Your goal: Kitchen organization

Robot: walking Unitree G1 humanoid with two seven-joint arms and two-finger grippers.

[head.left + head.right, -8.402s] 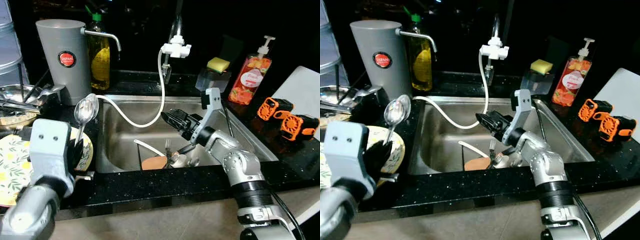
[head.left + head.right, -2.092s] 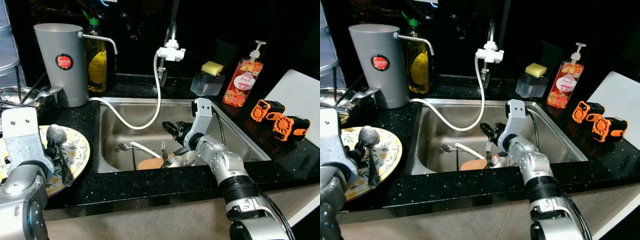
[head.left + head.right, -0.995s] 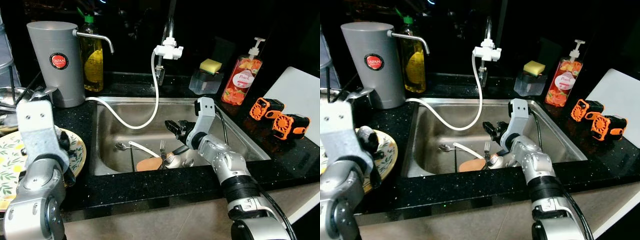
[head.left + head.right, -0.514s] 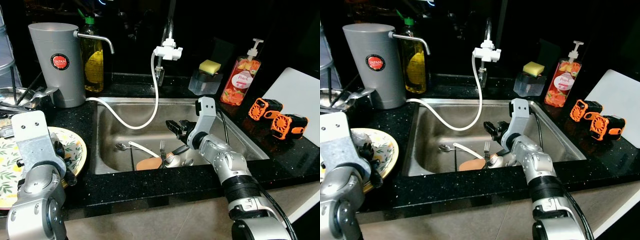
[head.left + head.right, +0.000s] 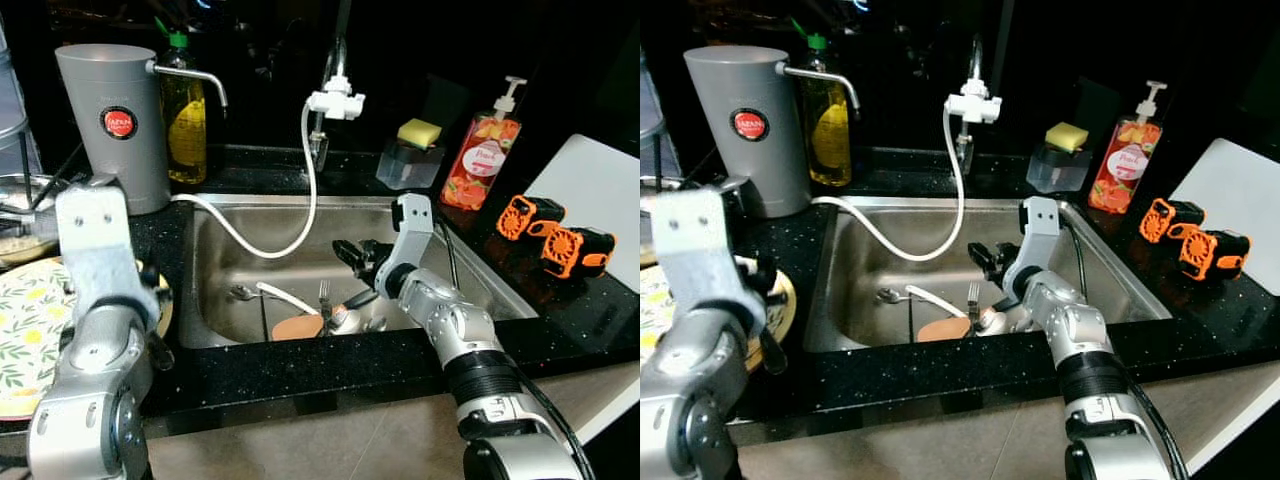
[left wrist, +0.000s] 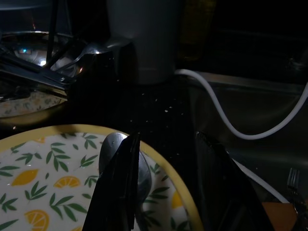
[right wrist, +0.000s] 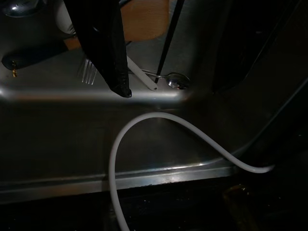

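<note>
My left gripper (image 6: 168,137) hovers open low over a yellow-rimmed plate with lemon prints (image 5: 30,330) on the counter to the left of the sink. A metal spoon (image 6: 114,150) lies on that plate, partly behind one finger (image 6: 120,192). My right gripper (image 5: 350,255) hangs open over the steel sink (image 5: 225,255) with nothing between its fingers. Below it in the basin lie a fork (image 5: 323,297), a small spoon (image 5: 240,293), a white-handled utensil (image 5: 285,297) and a brown wooden piece (image 5: 300,327).
A grey jug (image 5: 113,120) and an oil bottle (image 5: 187,125) stand at the back left. A white hose (image 5: 270,245) droops from the tap (image 5: 335,100) into the sink. A sponge holder (image 5: 418,135), soap dispenser (image 5: 482,150), two orange fans (image 5: 555,235) and a white board (image 5: 600,190) stand to the right.
The left gripper, which held a spoon up in the air, has put it in the sink and let go. The right gripper stays over the sink.
</note>
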